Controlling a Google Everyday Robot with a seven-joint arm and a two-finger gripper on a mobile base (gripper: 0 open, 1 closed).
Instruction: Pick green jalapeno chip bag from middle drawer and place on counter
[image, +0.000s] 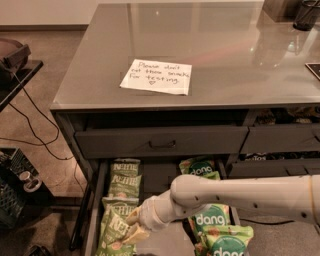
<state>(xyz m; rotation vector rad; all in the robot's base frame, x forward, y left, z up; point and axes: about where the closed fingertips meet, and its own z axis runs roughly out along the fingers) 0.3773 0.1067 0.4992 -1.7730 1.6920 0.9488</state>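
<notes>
Several olive-green jalapeno chip bags lie in a column at the left of the open middle drawer (159, 184). My gripper (133, 226) is down in the drawer, right at the tilted front jalapeno chip bag (113, 231), with its tips against the bag's right side. My white arm (235, 196) reaches in from the right over the drawer. The grey counter (225, 50) lies above, with a white handwritten note (156, 76) on it.
Brighter green "dang" bags (212, 220) fill the drawer's right half, partly under my arm. A closed drawer front with a handle (162, 143) sits above the open drawer. Narrower drawers (280, 139) are at the right. A black crate (12, 200) and cables are on the floor at the left.
</notes>
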